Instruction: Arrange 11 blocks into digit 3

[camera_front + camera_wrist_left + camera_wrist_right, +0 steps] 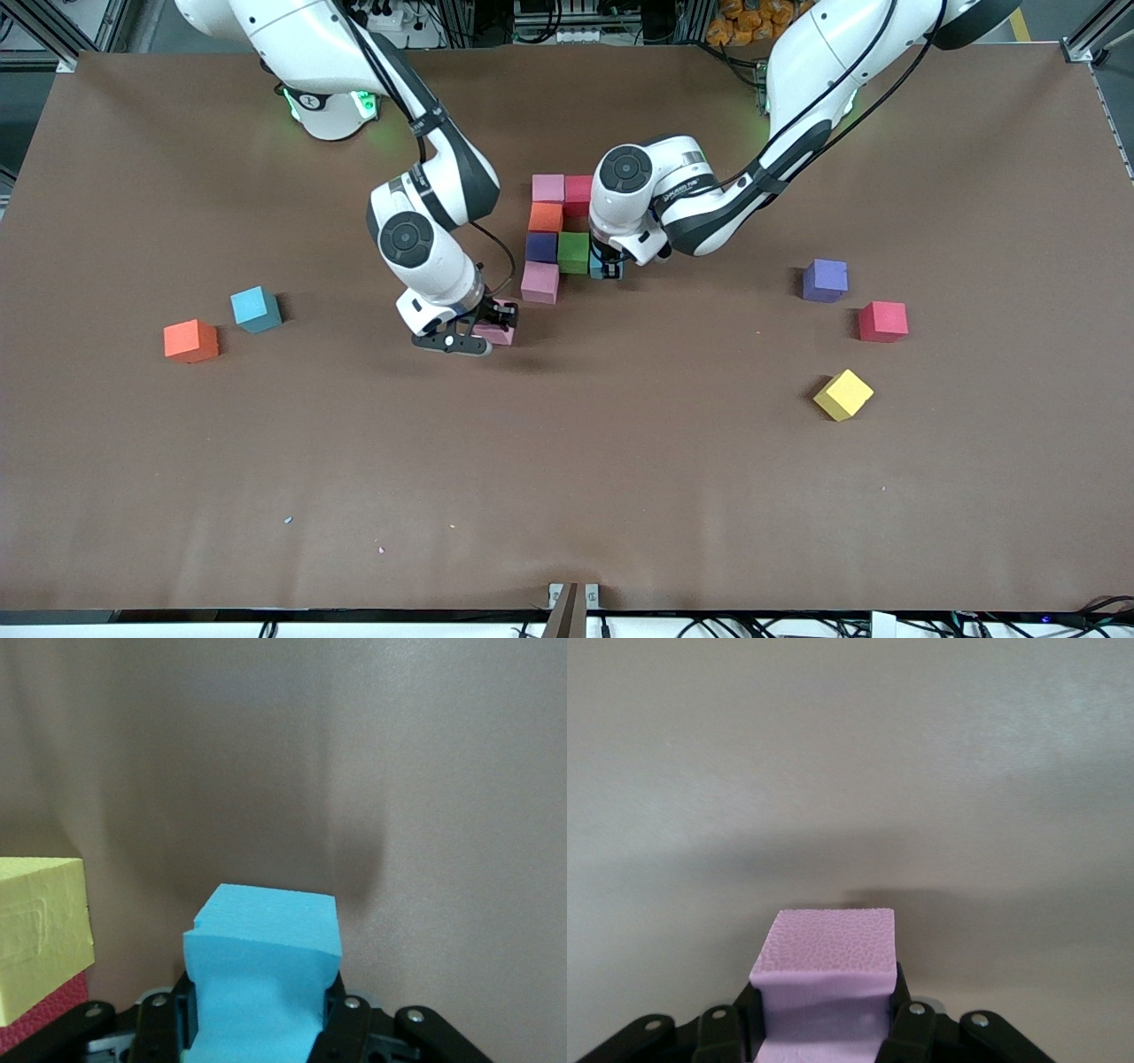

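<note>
Blocks cluster mid tabletop [620,496]. Left end effector [262,1014] pinching blue block [264,970] beside green block [573,252]; right end effector [824,1019] pinching pink block [826,988] nr cluster.

Left gripper [608,266] clamped; right gripper [493,330] clamped.

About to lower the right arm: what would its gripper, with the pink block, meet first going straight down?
Most likely bare table. The right gripper is shut on the pink block, and its wrist view shows only tabletop ahead; how high it hangs is unclear.

Left pincer [263,1014] squeezes blue block [266,970] beside green block.
</note>
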